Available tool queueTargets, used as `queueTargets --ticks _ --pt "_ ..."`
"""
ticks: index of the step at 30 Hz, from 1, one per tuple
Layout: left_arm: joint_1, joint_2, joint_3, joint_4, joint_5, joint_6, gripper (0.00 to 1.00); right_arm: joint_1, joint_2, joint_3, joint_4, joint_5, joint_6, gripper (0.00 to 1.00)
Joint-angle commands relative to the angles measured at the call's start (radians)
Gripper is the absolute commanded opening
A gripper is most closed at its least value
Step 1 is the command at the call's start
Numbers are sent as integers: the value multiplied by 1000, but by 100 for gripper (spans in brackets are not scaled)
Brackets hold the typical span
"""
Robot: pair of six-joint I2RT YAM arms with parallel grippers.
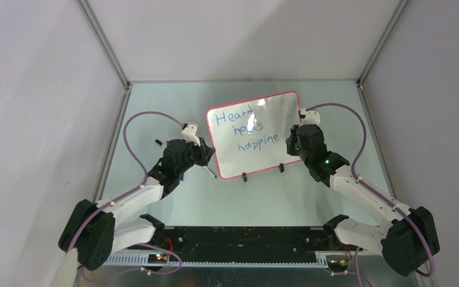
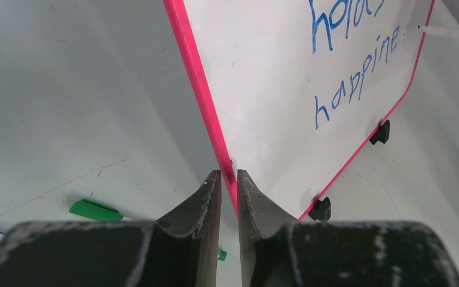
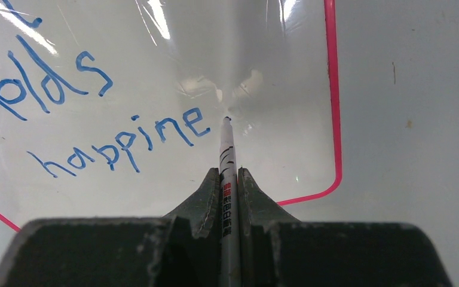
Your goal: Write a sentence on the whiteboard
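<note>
Pale green tabletop (image 1: 263, 197), walled in grey on three sides, and on it the whiteboard (image 1: 282, 113) stands near the middle on its two black feet (image 2: 320, 209), leaning back and facing my arms. The sentence (image 1: 246, 128) runs in blue over three lines: "Heart", "holds", then "happine", so by my reading the last word lacks its ending.

My left gripper (image 2: 229, 174) is pinched on the red frame (image 2: 198, 89) at the board's lower left edge, steadying it. My right gripper (image 3: 229, 173) is clamped on a white-barrelled marker (image 3: 226, 149), whose tip sits just right of the final "e". I cannot tell whether it touches the glossy face or hovers just off it.

What worries me:
- The left pinch is on a thin rounded rim. Too much pen pressure could twist the board in that hold or rock it on its feet, and the stroke would smear.
- The marker is held around the middle of its barrel, so it may pivot between the jaws and wobble the letters.
- If I space the missing letters widely, they could crowd the right frame.
- A green marker (image 2: 94, 210) lies loose near my left arm, and a sweep there would knock it.
</note>
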Motion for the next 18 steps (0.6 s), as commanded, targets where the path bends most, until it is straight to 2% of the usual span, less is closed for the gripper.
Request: queueTargets --ticks 1,18 --pt "-5 -20 6 19 -9 23 21 5 -5 34 27 3 -3 0" --pt "-5 -20 5 20 -7 21 21 3 47 43 81 -8 -19 0"
